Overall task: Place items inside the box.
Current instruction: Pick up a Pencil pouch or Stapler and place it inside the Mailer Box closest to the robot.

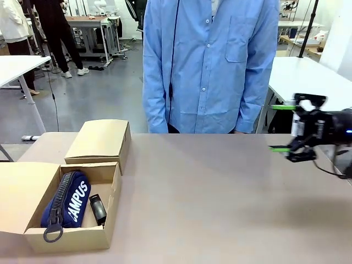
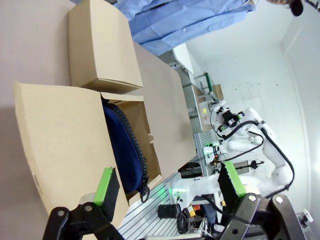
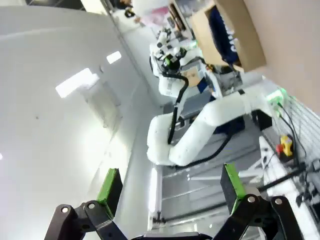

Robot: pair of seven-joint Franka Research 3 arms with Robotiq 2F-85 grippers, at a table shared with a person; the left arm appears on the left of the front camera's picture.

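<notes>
You see the open box (image 1: 107,234) at the tabletop's (image 1: 220,192) near left, already holding the navy "CAMPUS" pouch (image 1: 69,206) and a black stapler (image 1: 98,209). Right gripper (image 1: 283,127) hovers far right, fingers apart, empty; left gripper (image 2: 170,187) likewise stands open. Judged done.

Matt cardboard box (image 1: 104,206), navy cloth pouch (image 1: 69,204)

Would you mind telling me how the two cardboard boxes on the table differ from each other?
The near box stands open with its lid flap folded back, while the far box is closed. The near box holds a navy CAMPUS pouch and a small black item; nothing shows in or on the far box. The near box sits at the table's front edge, the far box just behind it. Both are plain brown cardboard, on the robot's left.
</notes>
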